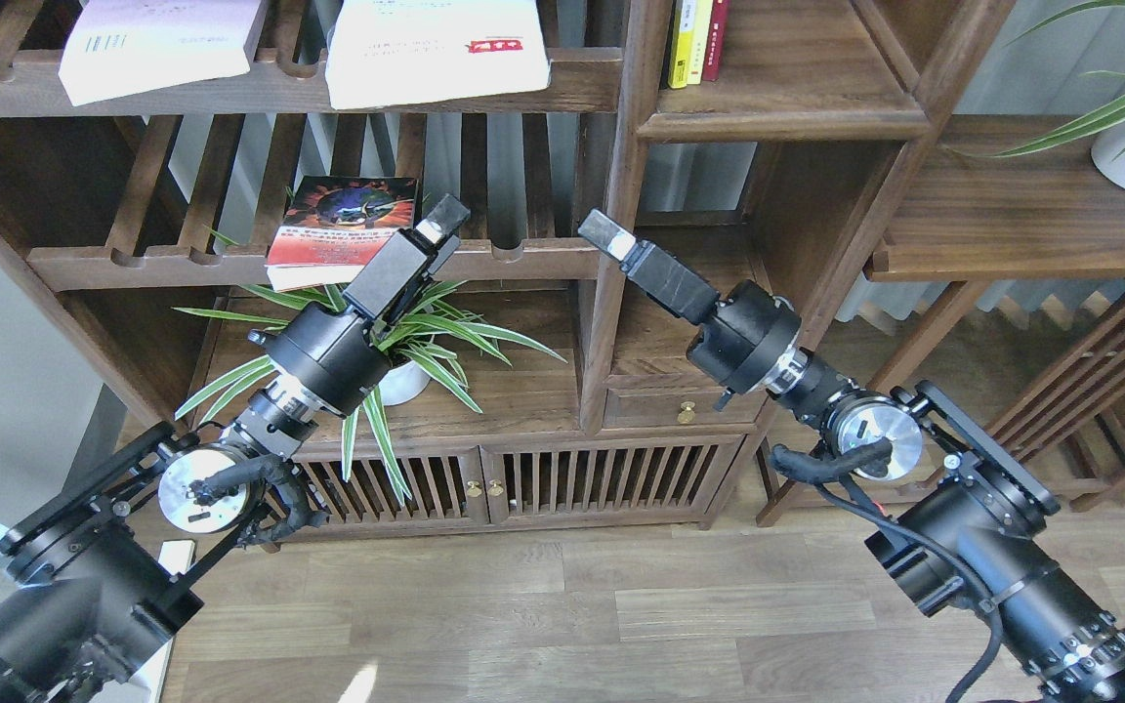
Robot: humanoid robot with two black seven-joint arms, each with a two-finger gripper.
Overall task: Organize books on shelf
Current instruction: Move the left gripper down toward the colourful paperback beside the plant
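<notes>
All three paperbacks lie flat on slatted wooden racks, none yet on the solid dark walnut shelf at one o'clock, so I judge the job barely begun.

The dark red-orange picture-cover paperback rests on the middle rack at eleven o'clock. The left gripper sits just beside its right edge; it is not holding the cover, but I cannot tell whether it is wide or narrow. The right gripper hangs near the centre post, holding nothing I can see, its opening unclear too.

The next move likely calls for pinching that book's edge and lifting it clear of the notched rail.

The large white paperback with a red label and the pale pink-white paperback lie on the top rack at twelve and ten o'clock. The label's characters and the pink book's barcode are too small to read.
</notes>
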